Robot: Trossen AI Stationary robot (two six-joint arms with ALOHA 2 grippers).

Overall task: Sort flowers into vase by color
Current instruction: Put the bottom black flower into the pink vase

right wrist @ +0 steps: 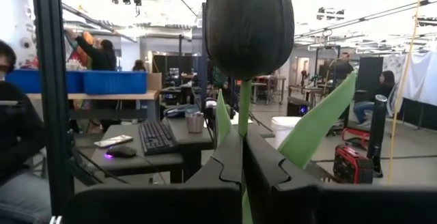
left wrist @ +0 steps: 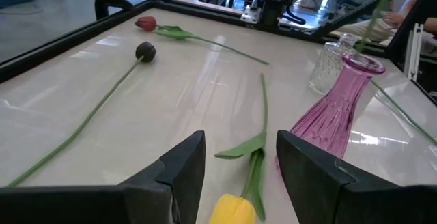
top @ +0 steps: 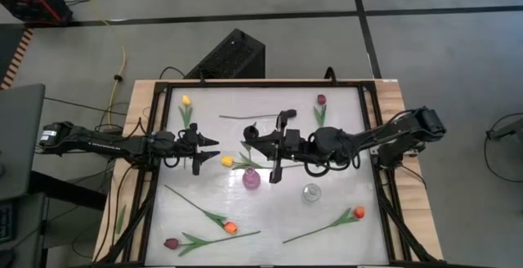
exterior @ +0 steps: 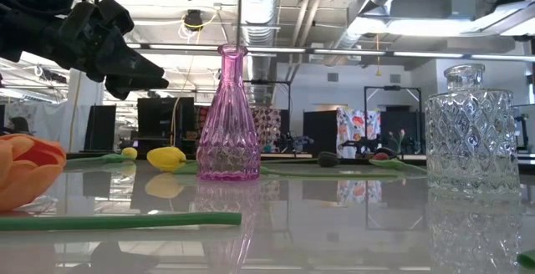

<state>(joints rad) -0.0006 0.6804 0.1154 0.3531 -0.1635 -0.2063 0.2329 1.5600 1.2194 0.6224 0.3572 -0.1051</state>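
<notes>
White tabletop inside a black frame, workshop beyond. My right gripper sits over the table's middle, fingers closed on the green stem of a dark tulip, held head-up above the pink vase; a stem runs down into the vase's neck in the low view. My left gripper hovers left of the vase, fingers apart and holding nothing, a yellow tulip lying just beneath them. A clear glass vase stands right of the pink one. Orange tulips and a maroon one lie along the near edge.
</notes>
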